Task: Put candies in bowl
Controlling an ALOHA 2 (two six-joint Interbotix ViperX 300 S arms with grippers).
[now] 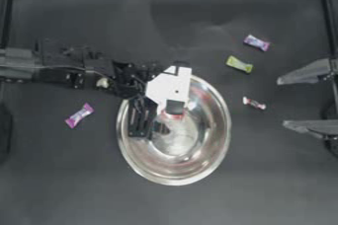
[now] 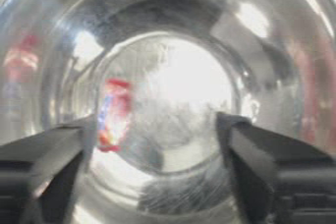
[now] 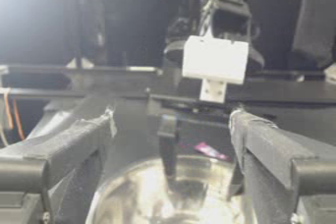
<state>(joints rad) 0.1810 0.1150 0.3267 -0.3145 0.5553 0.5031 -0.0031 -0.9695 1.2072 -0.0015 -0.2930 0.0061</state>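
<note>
Red candy point(image 2: 114, 115) lies in bowl point(image 1: 214, 155) beneath left claw point(image 2: 157, 164).

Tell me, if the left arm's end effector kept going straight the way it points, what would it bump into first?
Most likely the shiny inside of the metal bowl. The left end effector, jaws open, points straight into it; a red candy lies just beside that line, though depth is unclear.

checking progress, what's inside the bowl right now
One red candy lies inside the bowl, seen through the open left gripper hanging over it. From above, that arm covers part of the bowl's inside, so anything under it is hidden.
</note>
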